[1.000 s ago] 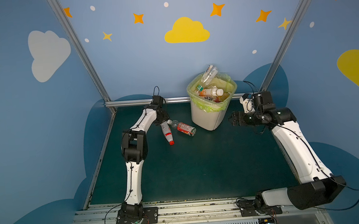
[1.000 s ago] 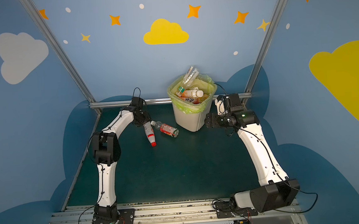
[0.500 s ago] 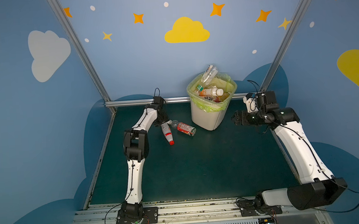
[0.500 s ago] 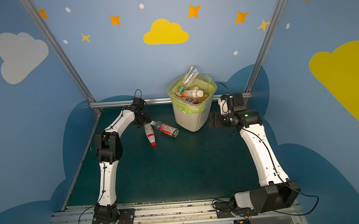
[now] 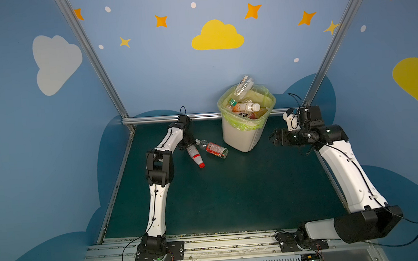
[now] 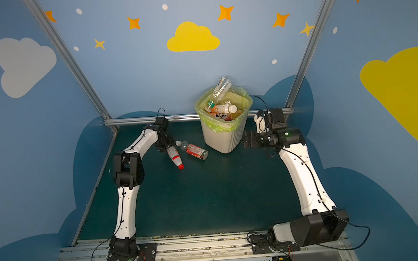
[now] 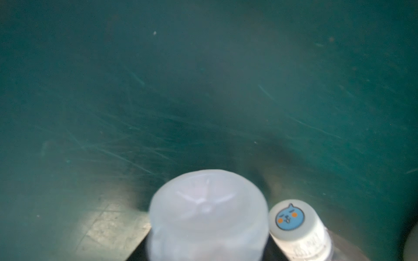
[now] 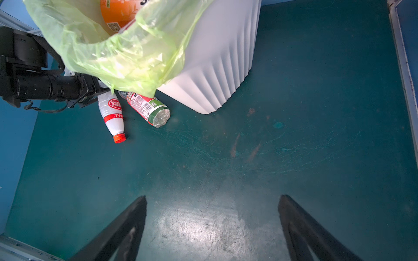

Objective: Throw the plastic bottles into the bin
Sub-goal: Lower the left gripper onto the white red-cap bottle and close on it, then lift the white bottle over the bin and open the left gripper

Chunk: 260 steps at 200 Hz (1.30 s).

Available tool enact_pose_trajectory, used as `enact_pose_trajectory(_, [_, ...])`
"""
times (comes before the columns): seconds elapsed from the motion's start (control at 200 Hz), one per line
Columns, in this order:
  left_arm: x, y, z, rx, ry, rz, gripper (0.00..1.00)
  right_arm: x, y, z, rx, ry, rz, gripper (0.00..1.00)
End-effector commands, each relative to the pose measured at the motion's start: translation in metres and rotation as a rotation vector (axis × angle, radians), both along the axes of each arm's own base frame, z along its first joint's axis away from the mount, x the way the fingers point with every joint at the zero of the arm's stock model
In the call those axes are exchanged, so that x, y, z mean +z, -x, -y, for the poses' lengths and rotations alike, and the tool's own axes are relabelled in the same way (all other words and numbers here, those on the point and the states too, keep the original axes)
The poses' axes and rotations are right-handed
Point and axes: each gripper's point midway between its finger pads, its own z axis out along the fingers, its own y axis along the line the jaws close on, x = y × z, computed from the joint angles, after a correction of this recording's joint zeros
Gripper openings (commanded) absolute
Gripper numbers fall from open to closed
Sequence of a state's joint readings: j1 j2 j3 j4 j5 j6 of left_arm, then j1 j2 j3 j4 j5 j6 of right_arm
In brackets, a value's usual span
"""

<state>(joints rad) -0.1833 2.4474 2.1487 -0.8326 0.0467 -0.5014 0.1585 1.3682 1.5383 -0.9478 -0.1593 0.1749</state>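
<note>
Though its label [image 8: 141,105] blurs, the cap [image 7: 290,218] bears a blue face.

Under me: dark green mat [image 8: 316,113], scratched all over, orange-brown smears [image 8: 235,148] on it. Around me, blue painted walls [image 5: 148,72] with a yellow cloud [image 5: 217,36], a white cloud [image 5: 56,62], orange stars [image 5: 161,21]. Silver aluminium posts [image 5: 92,58] at the back corners; grey metal base rail [image 5: 223,243] along the front edge.

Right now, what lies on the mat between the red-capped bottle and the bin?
A clear bottle with a red label, lying on its side; both top views show it.
</note>
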Motion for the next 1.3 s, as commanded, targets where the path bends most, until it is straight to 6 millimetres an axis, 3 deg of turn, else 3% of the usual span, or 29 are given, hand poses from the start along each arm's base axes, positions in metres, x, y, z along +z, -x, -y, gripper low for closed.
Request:
enact_pose_trajectory(0.0, [0.005,0.002,-0.007,0.001,-0.018,-0.004,0.53,0.009,0.000,0.001,0.004,-0.001,0.015,0.92])
enact_pose_trajectory(0.25, [0.031,0.011,-0.022,0.027,0.001,0.043,0.49,0.008,-0.004,-0.001,0.000,-0.017,0.012,0.92])
enact_pose_trajectory(0.461, [0.077,0.028,-0.038,0.054,0.028,0.120,0.49,0.007,-0.008,-0.004,0.000,-0.041,0.002,0.92])
enact_pose_trajectory(0.621, [0.131,0.038,-0.044,0.073,0.080,0.236,0.49,0.006,-0.009,-0.005,0.001,-0.047,0.002,0.92])
enact_pose_trajectory(0.746, [0.192,0.042,-0.038,0.063,0.132,0.383,0.49,0.007,-0.011,-0.005,0.001,-0.048,0.008,0.92])
enact_pose_trajectory(0.806, [0.232,0.045,-0.036,0.061,0.157,0.488,0.50,0.007,-0.012,-0.005,0.001,-0.049,0.011,0.92])
enact_pose_trajectory(0.986, [0.356,0.061,-0.004,0.001,0.237,0.873,0.51,0.012,-0.013,-0.006,0.004,-0.052,0.032,0.92])
enact_pose_trajectory(1.102, [0.423,0.070,0.020,-0.030,0.299,1.085,0.51,0.016,-0.013,-0.004,0.009,-0.044,0.040,0.92])
enact_pose_trajectory(1.182, [0.452,0.064,0.049,-0.070,0.372,1.181,0.50,0.019,-0.012,-0.005,0.017,-0.042,0.047,0.92])
enact_pose_trajectory(1.232, [0.462,0.054,0.082,-0.133,0.413,1.205,0.50,0.021,-0.013,-0.004,0.019,-0.042,0.050,0.92])
enact_pose_trajectory(1.297, [0.458,0.031,0.130,-0.233,0.423,1.169,0.49,0.025,-0.013,-0.005,0.028,-0.045,0.056,0.92])
